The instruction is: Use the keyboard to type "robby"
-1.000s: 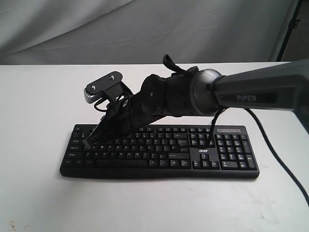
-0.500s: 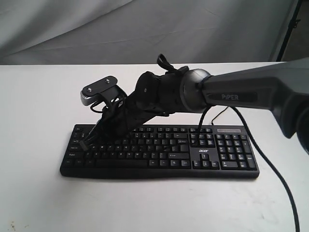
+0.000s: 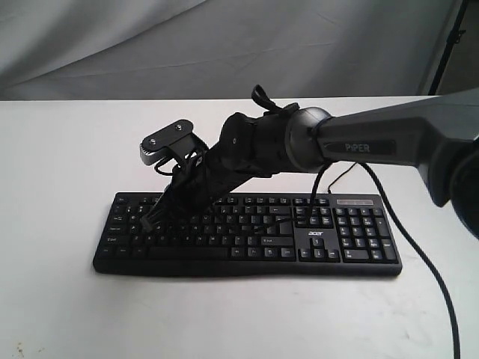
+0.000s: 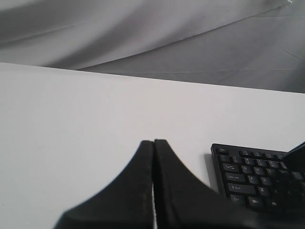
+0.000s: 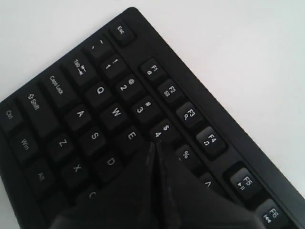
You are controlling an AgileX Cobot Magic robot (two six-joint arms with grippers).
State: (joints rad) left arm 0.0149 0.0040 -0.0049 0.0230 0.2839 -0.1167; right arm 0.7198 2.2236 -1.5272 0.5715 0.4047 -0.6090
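The black keyboard (image 3: 254, 233) lies flat on the white table, with its acer logo (image 3: 315, 232) beside the number pad. My right arm reaches across from the right, and the right gripper (image 3: 150, 217) is down on the keyboard's left letter block. In the right wrist view this gripper (image 5: 155, 143) is shut, its tips close over the keyboard (image 5: 90, 100) between the E and 4 keys, hiding the key under them. The left gripper (image 4: 153, 141) is shut and holds nothing. It hangs over bare table, left of the keyboard's Esc corner (image 4: 252, 176), and does not show in the exterior view.
A black cable (image 3: 419, 250) runs from the right arm across the table (image 3: 60, 149) to the front right. A thin cable (image 3: 343, 176) shows behind the keyboard. Grey cloth (image 3: 224, 45) hangs behind the table. A dark stand (image 3: 451, 37) is at far right.
The right arm has swung a little to the right along the keyboard, and its gripper tips now sit slightly further right on the letter rows. The keyboard has not moved.
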